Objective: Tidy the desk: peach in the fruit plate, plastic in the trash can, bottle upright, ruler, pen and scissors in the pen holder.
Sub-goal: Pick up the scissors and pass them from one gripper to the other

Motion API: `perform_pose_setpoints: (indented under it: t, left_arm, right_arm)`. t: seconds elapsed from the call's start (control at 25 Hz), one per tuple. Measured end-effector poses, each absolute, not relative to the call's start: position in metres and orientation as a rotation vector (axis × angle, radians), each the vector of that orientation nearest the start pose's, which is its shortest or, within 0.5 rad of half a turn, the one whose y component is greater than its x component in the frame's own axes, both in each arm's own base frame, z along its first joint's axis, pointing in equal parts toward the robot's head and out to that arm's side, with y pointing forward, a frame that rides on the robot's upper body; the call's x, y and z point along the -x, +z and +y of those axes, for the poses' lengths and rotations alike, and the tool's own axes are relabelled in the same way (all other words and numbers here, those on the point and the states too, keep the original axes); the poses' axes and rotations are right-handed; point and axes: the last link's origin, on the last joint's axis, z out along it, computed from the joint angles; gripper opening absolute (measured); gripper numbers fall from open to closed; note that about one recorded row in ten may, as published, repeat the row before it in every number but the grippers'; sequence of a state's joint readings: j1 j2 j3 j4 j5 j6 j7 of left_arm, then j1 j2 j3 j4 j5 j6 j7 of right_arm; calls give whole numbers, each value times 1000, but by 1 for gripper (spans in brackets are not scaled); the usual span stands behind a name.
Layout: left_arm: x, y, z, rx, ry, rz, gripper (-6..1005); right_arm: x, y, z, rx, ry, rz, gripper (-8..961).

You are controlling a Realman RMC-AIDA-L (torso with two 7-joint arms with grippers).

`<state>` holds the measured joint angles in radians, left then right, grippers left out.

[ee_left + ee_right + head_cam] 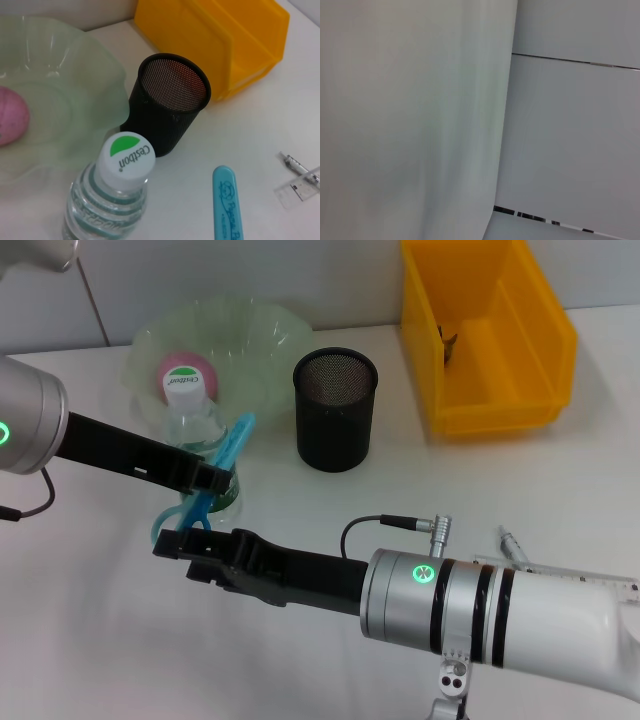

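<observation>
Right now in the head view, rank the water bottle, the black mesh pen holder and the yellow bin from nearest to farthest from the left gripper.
Measured from the left gripper, which sits at the bottle's front:
1. Water bottle, standing upright right beside it, just in front of the green fruit plate.
2. Black mesh pen holder, farther toward the robot's right.
3. Yellow bin, at the far right of the desk.
</observation>
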<state>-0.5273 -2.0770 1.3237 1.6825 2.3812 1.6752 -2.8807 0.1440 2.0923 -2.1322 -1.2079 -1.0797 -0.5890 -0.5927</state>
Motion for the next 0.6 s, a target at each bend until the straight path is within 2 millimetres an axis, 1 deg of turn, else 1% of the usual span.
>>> perform_pose_setpoints:
  t: [0.04, 0.24, 0.6]
  left_arm:
    - [124, 37, 330, 2540, 85, -1170, 232]
    - [124, 37, 330, 2540, 84, -1171, 232]
    - [124, 36, 330, 2543, 83, -1179, 232]
  right_arm:
    - [-142, -128, 258, 1759, 47, -1742, 763]
    - [-138, -126, 258, 1746, 58, -1728, 614]
    - [-140, -126, 257, 1739, 49, -1737, 469]
